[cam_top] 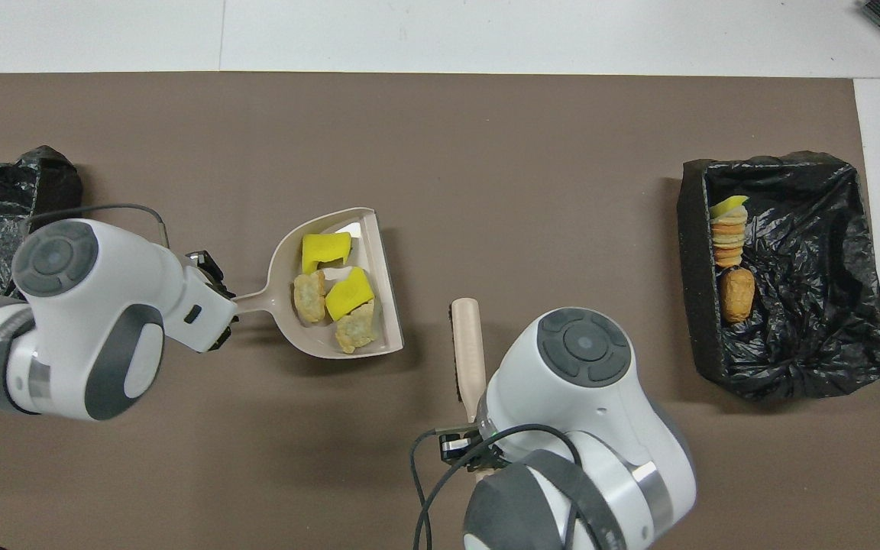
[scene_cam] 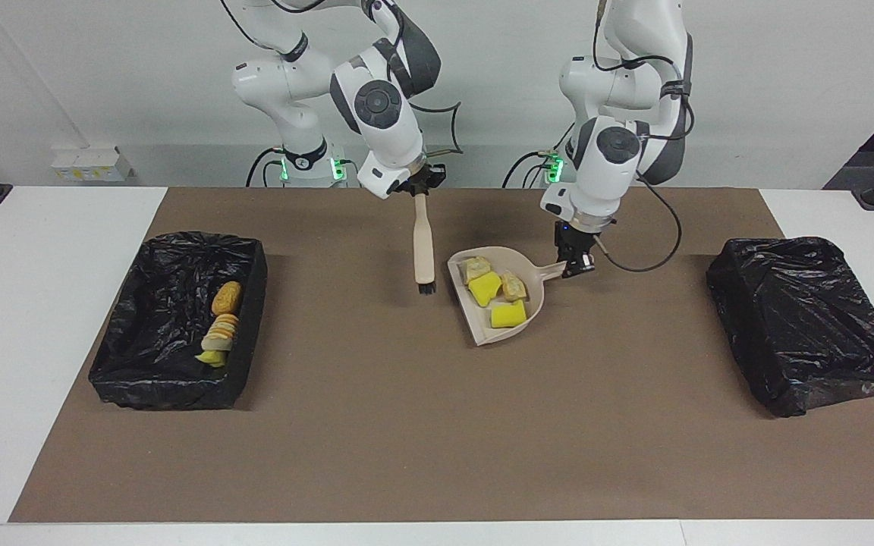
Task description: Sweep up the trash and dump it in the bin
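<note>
Left gripper lifts dustpan holding trash

A robotics lab: two white Franka arms bolted at a white table under a brown paper mat, plain white wall, cables trailing

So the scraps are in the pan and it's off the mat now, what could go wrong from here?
1. The dustpan hangs by its handle tip from the left end effector, open lip facing sideways toward the right arm; a tilt that way could spill the four scraps.
2. The bin at the left arm's end looks draped over with black plastic, so a dump there may slide off.
3. The brush, hanging from the right end effector, could clip the pan.
</note>
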Robot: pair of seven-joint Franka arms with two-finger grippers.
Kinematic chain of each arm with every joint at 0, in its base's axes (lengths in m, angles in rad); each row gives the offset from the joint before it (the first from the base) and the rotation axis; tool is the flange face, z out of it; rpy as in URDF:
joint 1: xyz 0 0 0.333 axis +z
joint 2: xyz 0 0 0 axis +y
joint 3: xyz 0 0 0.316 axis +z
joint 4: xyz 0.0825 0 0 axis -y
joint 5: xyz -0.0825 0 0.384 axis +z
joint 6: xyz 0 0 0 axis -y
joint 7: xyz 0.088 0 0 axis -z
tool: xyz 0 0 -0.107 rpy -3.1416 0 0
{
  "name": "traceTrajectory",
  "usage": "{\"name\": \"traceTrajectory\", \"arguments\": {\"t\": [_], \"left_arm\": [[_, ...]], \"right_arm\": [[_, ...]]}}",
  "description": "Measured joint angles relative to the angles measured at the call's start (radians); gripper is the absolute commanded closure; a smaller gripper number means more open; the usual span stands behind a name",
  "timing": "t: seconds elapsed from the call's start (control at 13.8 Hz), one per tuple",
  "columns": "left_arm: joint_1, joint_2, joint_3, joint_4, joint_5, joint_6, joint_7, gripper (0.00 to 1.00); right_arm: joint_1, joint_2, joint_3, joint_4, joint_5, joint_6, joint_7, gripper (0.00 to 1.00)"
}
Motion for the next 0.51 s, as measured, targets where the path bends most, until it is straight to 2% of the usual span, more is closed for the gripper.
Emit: {"name": "traceTrajectory", "arguments": {"t": [0.15,0.36,0.51], "left_arm": [[0.07,0.043,0.002,0.136,0.0,-0.118,0.076,1.0],[0.199,0.113,0.004,0.32,0.001,-0.245,0.217,1.0],[0.289,0.153,0.006,0.417,0.001,-0.3,0.303,1.0]], "right_arm": [[0.119,0.019,0.005,-0.042,0.0,0.131,0.121,1.0],[0.322,0.119,0.012,-0.065,0.0,0.346,0.3,1.0],[0.389,0.179,0.012,-0.064,-0.001,0.405,0.342,1.0]]}}
